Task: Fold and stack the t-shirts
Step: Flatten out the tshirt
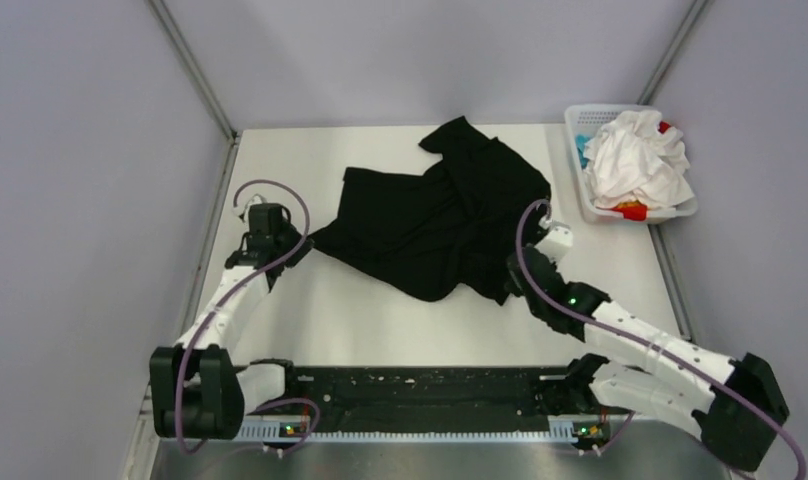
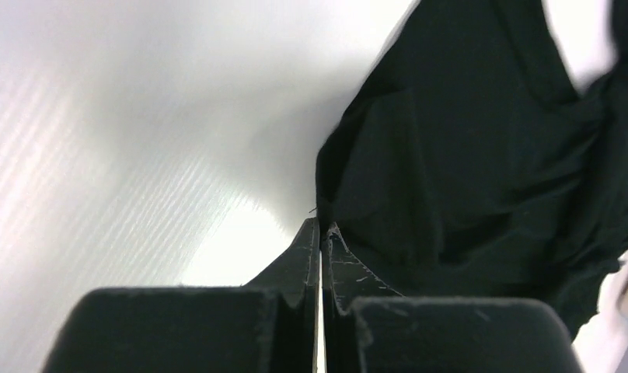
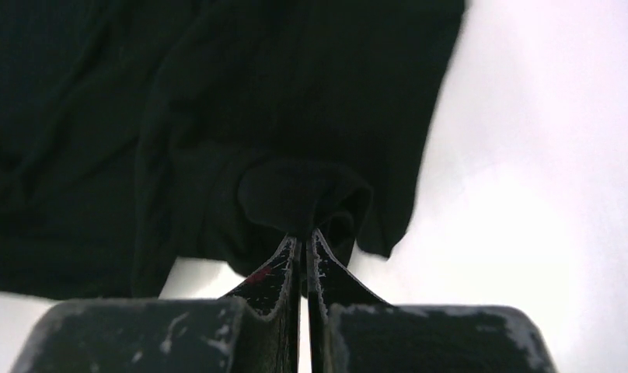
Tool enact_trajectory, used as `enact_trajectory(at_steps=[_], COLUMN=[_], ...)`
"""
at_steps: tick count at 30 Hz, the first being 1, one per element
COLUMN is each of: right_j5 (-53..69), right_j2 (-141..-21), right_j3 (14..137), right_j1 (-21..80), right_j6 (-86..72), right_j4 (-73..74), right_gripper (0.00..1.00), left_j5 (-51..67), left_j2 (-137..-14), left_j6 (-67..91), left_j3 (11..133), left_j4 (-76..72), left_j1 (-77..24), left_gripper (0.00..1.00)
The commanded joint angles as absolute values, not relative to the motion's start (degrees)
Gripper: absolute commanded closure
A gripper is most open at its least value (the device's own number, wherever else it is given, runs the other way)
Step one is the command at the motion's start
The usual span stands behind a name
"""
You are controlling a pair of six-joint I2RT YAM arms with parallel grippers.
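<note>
A large black t-shirt lies crumpled across the middle of the white table. My left gripper is shut on the shirt's left corner; in the left wrist view the jaws are pressed together at the cloth's edge. My right gripper is shut on the shirt's lower right edge; the right wrist view shows a bunched fold of black cloth pinched at the fingertips. White t-shirts with bits of red and blue cloth are heaped in the basket at the back right.
A white plastic lattice basket stands at the table's back right edge. Grey walls enclose the table on the left, back and right. A black rail with the arm bases runs along the near edge.
</note>
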State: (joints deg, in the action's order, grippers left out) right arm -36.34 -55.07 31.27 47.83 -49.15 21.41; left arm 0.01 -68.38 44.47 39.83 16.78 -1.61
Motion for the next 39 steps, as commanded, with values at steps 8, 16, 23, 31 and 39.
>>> enact_trajectory(at_steps=[8,16,23,31,39], right_j5=[-23.86,-14.81,-9.27,-1.18,-8.07], right_j2=[-49.27,-48.95,-45.3,-50.93,-58.38], right_j3=[49.92,72.12,90.54,115.81,123.82], right_j1=[29.89,29.95,30.01,30.04,30.0], right_j6=[-29.3,-23.18,-21.53,-19.54,-13.54], right_j4=[18.05,20.6,21.46,26.76,27.34], right_gripper=[1.0,1.0,1.0,1.0,1.0], left_j5=[-3.43,-3.68,-6.93,-6.91,-9.01], left_j2=[-62.64,-52.14,-46.7,-48.71,-49.25], left_j6=[43.03,40.21,36.44,34.04,33.08], left_j3=[55.54,73.59,95.94,119.52,119.53], left_j4=[22.65,26.18,33.0,37.72,36.78], left_j1=[-1.72,-1.68,-1.72,-1.67,-1.67], left_gripper=[1.0,1.0,1.0,1.0,1.0])
